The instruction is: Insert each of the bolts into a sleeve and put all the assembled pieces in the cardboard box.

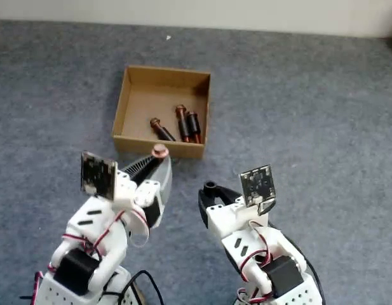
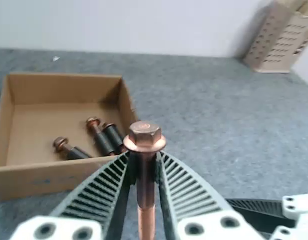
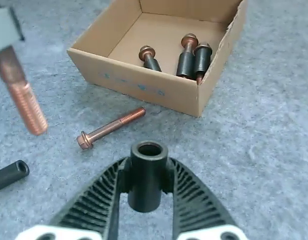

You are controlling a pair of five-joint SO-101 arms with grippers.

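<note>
Carpet (image 1: 310,95), grey, napped. Cardboard box (image 1: 135,145), open-topped, holds three assembled pieces (image 1: 186,124). Left gripper (image 2: 144,160) clamps copper-toned bolt (image 2: 145,137), hex flange head up. Right gripper (image 3: 148,167) pinches matte black tubular sleeve (image 3: 144,190), bore up. Risk: off-axis approach, so the threads catch the sleeve rim and a piece tilts. Loose bolt (image 3: 111,128) and spare sleeve (image 3: 9,175) lie outside the box.

Left claw (image 2: 144,159) and right claw (image 3: 147,169) hover clamped tight.
</note>
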